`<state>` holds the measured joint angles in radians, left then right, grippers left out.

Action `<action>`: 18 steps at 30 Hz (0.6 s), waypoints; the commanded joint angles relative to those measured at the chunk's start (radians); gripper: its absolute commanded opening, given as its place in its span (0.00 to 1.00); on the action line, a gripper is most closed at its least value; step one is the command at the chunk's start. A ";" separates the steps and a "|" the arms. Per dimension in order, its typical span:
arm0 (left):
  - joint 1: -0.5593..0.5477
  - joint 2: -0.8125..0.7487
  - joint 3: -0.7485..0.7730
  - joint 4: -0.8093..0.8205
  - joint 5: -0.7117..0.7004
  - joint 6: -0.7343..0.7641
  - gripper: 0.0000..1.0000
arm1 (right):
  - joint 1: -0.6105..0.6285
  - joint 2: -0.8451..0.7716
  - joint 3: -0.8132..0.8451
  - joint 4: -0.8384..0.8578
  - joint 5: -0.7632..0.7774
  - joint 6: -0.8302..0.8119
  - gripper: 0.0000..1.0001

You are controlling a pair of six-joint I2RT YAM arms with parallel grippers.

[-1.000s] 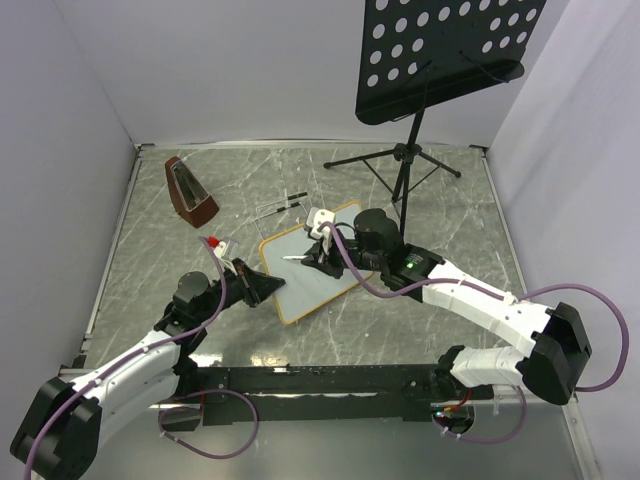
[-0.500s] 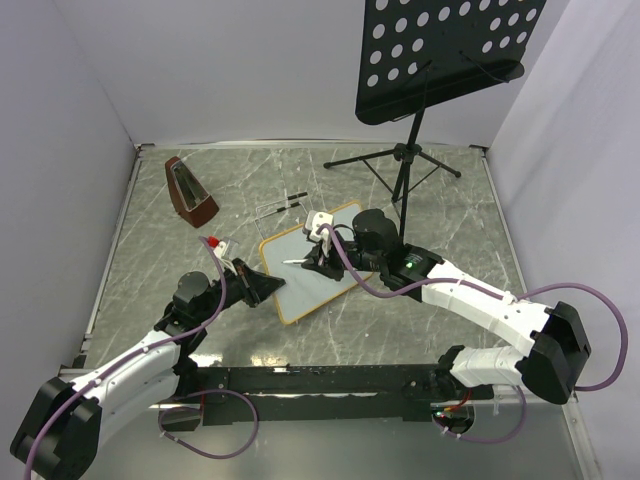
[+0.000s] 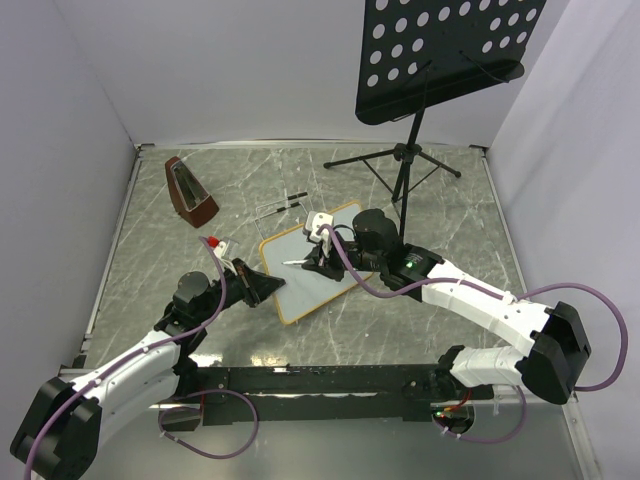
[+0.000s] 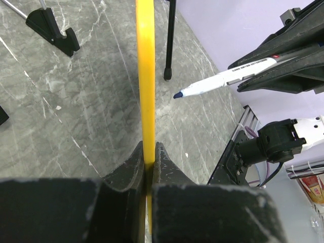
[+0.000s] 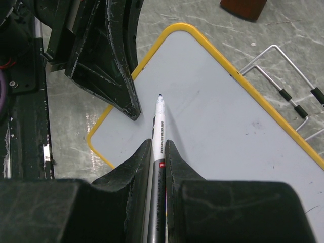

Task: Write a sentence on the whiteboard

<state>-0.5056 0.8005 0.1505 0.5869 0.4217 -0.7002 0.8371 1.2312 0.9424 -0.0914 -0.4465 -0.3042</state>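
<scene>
Right wrist view: the right gripper (image 5: 158,148) is seen with its two fingers pressed together on the barrel of a white marker (image 5: 159,121), so the pen is held firmly between them. Small print and a red mark are carried on the barrel, but they are too small to be read. The dark tip is pointed at the face of the whiteboard (image 5: 228,116), near its left corner; whether the tip touches the face cannot be told. The face is shown as plain pale grey, with only a few faint specks, and is bordered by a yellow frame with rounded corners.

At the middle of the left short edge the left gripper (image 4: 148,152) is clamped on the frame, its fingers drawn tight against the thin yellow edge, which is seen edge-on in the left wrist view.

A bent wire rack (image 5: 283,76) is placed just beside the whiteboard's far edge. Further back and to the left of the whiteboard a brown metronome (image 3: 190,190) is stood on the grey marbled table (image 3: 450,200). Behind the whiteboard, to the right, a black perforated music stand (image 3: 440,50) is raised on its tripod.
</scene>
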 commanded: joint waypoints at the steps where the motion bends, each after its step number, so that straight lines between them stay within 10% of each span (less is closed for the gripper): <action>1: -0.002 -0.023 0.009 0.159 0.017 -0.005 0.01 | -0.007 -0.006 0.041 0.005 -0.035 -0.022 0.00; 18: -0.002 -0.020 0.004 0.168 0.017 -0.016 0.01 | -0.016 -0.004 0.058 -0.008 -0.049 -0.045 0.00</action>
<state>-0.5056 0.8005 0.1493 0.5907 0.4221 -0.7006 0.8257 1.2312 0.9474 -0.1078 -0.4732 -0.3317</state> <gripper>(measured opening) 0.060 0.186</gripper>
